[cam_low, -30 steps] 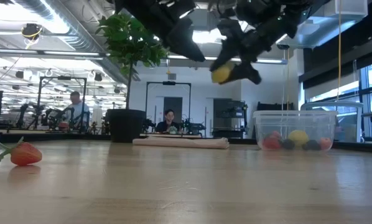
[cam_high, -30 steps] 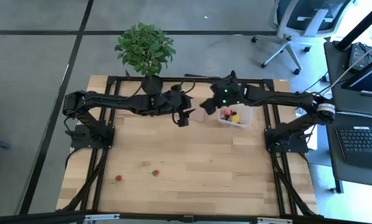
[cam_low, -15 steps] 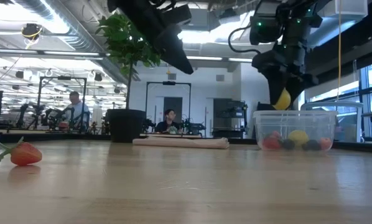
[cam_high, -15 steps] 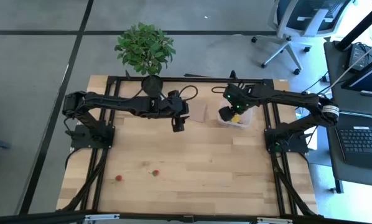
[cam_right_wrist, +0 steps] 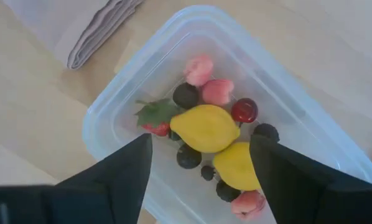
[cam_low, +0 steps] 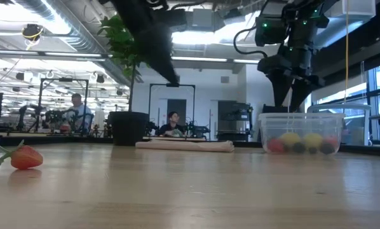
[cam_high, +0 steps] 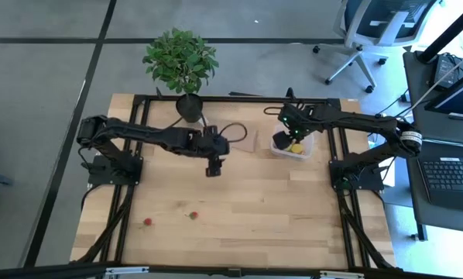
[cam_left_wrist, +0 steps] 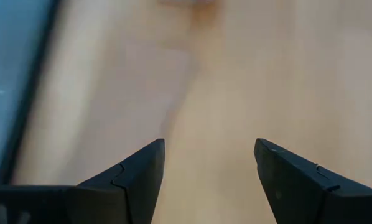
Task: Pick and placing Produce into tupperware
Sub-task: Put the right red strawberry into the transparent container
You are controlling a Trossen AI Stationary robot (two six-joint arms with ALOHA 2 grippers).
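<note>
Now, right gripper (cam_right_wrist: 201, 168): jaws spread and empty, poised just above the tub (cam_right_wrist: 111, 118).
Tub: clear, rounded corners, on the bench (cam_high: 239, 201) at its far right.
Produce inside: two yellow lemons (cam_right_wrist: 204, 127), touching; pink and red berries; dark cherries; one green leaf.
Left gripper (cam_high: 214, 167): jaws spread, empty, over bare bench near mid-bench.
Loose produce: two strawberries (cam_high: 147, 222) on the near-left bench, well apart from the tub.

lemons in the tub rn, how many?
2. One lemon lies mid-tub among the berries; the second lemon touches it, nearer one end of the tupperware. Nothing suggests a third, though the right tool's fingers hide part of the tub.
</note>
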